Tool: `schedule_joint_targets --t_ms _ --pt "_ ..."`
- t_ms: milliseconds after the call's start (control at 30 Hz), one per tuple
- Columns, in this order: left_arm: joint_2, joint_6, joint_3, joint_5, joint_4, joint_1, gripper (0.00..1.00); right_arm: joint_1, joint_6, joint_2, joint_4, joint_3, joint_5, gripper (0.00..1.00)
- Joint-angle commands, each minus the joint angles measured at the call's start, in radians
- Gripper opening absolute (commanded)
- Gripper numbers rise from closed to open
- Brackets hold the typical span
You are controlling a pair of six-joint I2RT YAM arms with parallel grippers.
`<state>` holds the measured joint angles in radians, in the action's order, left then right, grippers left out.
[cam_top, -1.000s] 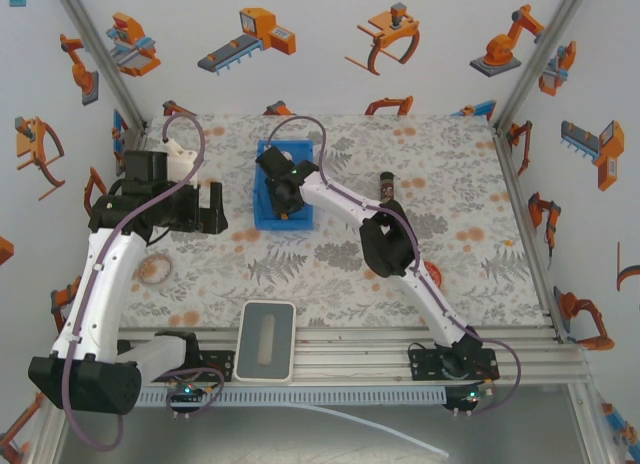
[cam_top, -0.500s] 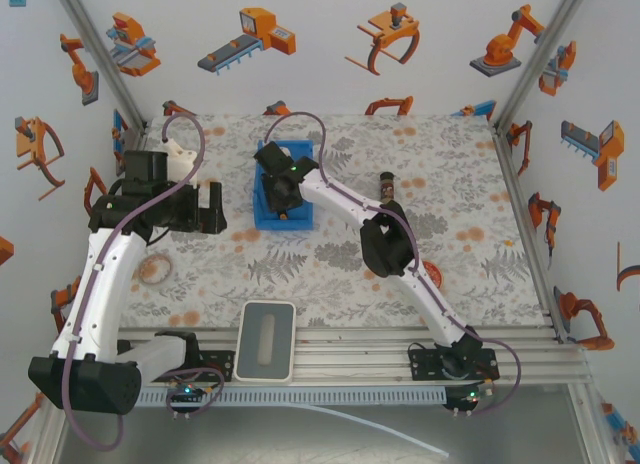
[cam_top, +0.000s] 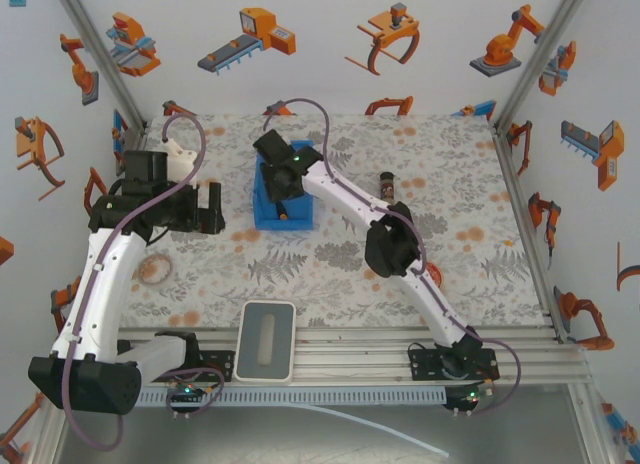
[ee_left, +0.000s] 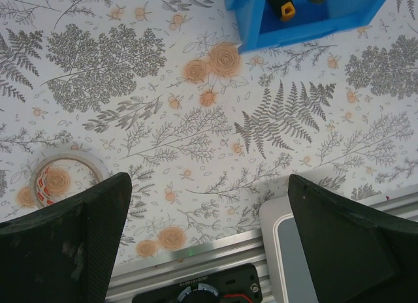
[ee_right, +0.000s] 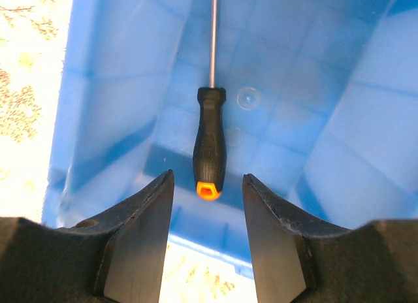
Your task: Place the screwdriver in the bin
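Right gripper (ee_right: pixel 208 179) jaws apart, empty, over bin (ee_right: pixel 111 87). Screwdriver (ee_right: pixel 210 136) lies flat on bin floor. Judged light, rigid; textured black handle best hold, thin shaft slippery. Left gripper (ee_left: pixel 206 218) apart, empty.

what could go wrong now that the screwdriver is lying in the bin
The right gripper hangs open over the near wall of the bin, with the screwdriver lying loose inside; a careless retreat could clip that wall and drag the bin. The right arm passes close to the brown bottle and might knock it.
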<state>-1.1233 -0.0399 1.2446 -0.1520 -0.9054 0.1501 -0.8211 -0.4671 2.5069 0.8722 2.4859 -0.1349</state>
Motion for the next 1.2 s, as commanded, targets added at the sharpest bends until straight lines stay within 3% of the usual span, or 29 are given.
schedule_joint_targets --t_ms 0,167,500,800,967,1067,1167 --pt "0.017 -0.030 0.026 0.016 0.006 0.005 0.97 0.004 0.033 -0.127 0.042 0.015 -0.031 0.47" --pt "0.005 -0.019 0.002 0.063 0.030 0.005 0.97 -0.006 0.048 -0.299 0.008 -0.139 -0.104 0.59" --pt "-0.005 0.037 -0.119 0.161 0.207 0.003 0.97 0.039 0.050 -0.808 -0.271 -0.807 -0.251 0.97" --pt "0.017 0.072 -0.310 0.220 0.490 -0.002 0.97 0.247 -0.032 -1.106 -0.445 -1.300 -0.220 0.99" --pt "0.026 0.062 -0.466 0.269 0.711 -0.002 0.97 0.334 -0.005 -1.212 -0.569 -1.508 -0.400 0.99" --pt "-0.018 0.039 -0.529 0.306 0.831 -0.007 0.97 0.360 0.117 -1.275 -0.737 -1.660 -0.516 0.99" --pt "-0.073 0.044 -0.566 0.294 0.915 -0.030 0.97 0.406 0.219 -1.326 -0.956 -1.818 -0.549 0.99"
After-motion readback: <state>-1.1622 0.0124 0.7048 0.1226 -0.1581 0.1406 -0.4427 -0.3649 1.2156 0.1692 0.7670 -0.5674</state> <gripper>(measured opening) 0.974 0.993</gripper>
